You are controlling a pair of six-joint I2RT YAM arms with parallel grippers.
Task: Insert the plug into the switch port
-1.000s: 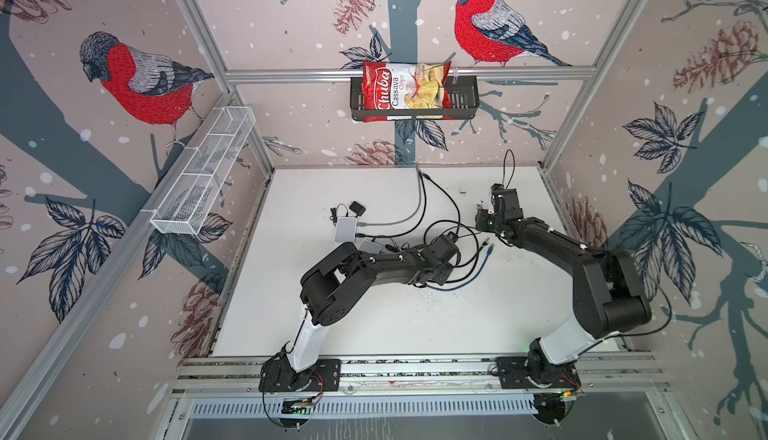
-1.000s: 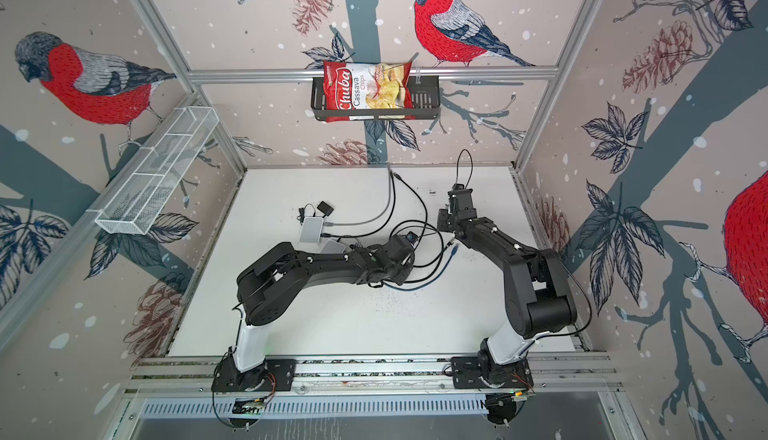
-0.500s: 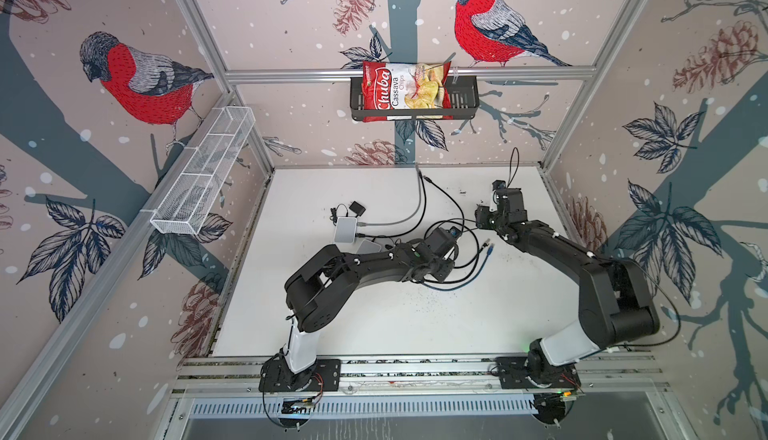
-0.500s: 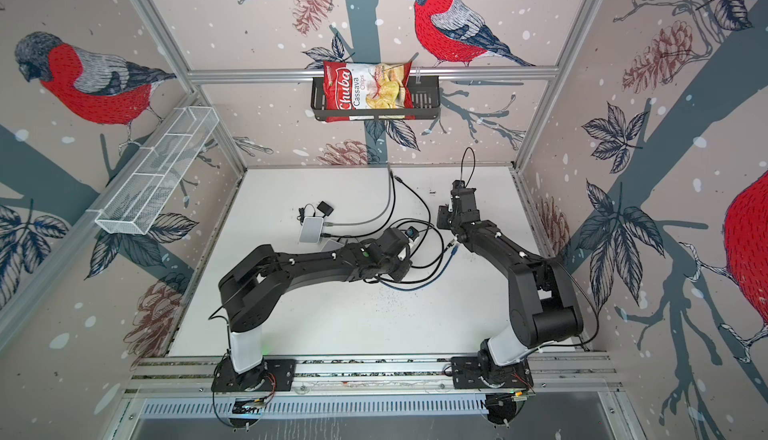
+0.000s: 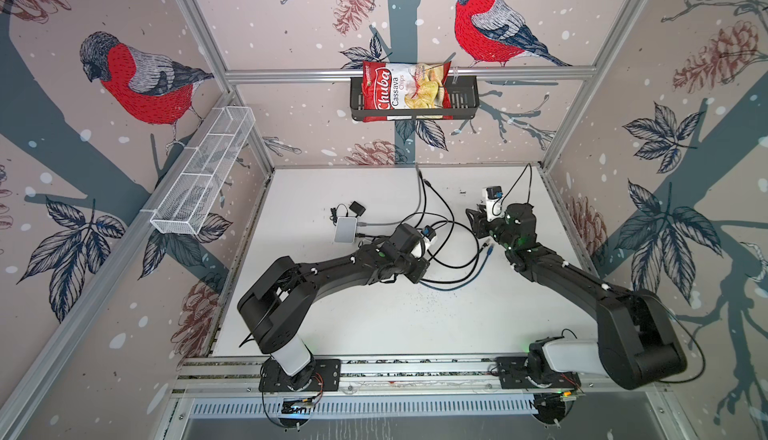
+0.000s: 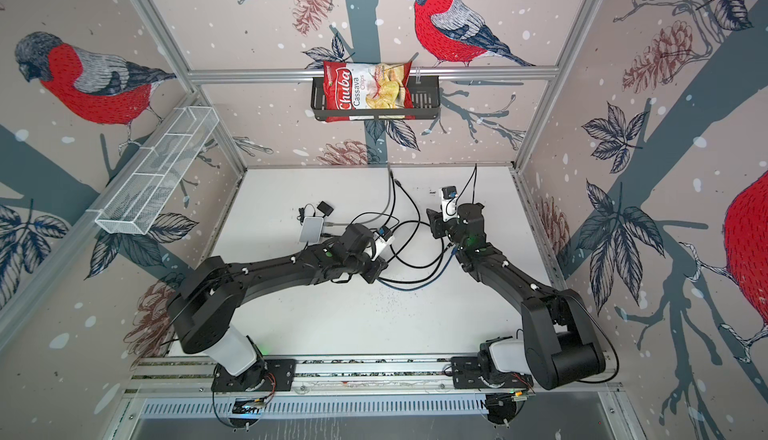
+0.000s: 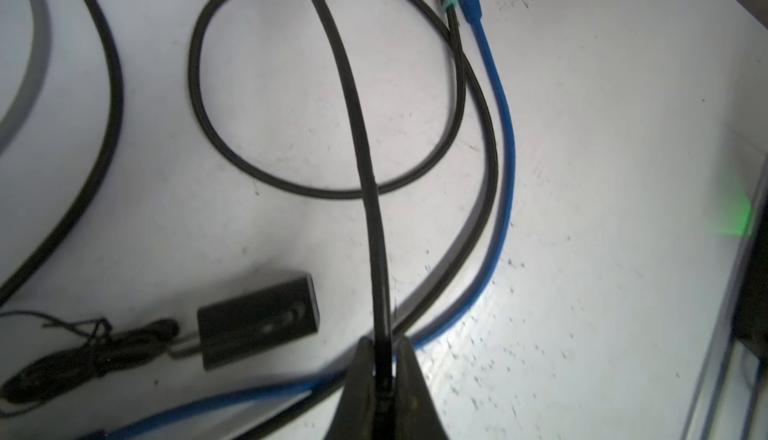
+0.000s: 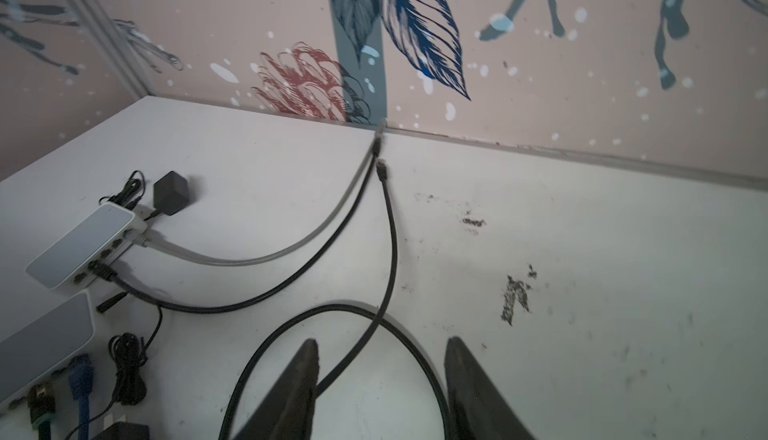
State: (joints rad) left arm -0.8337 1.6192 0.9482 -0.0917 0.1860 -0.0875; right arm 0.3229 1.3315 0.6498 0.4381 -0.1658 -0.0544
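The left arm [image 5: 332, 269] lies low and stretched across the table [image 5: 374, 325], its wrist just right of the switch [image 5: 346, 229] in both top views. The left gripper [image 7: 384, 369] is pressed together on a black cable [image 7: 357, 134], which rises away from the fingers.

The right arm [image 5: 557, 271] bends in from the far side, its wrist well apart from the switch and nearer the back wall [image 8: 540, 63]. The right gripper [image 8: 382, 375] stands spread with its fingers [image 8: 305, 375] well above the table, holding nothing. A black lead [image 8: 390, 250] passes between them, close to one finger. It ends in a loose black plug [image 8: 382, 167] lying well beyond the switch, near the foot of the back wall. Whether this lead is the pinched cable cannot be told.

The switch lies flat, with a grey cable [image 8: 270, 257] and a black one seated in its port side and a black adapter [image 8: 170, 194] just behind it. On the far side of the right gripper from the switch, open white table runs up to the wall. Between the switch and the grippers, cables crowd the surface.
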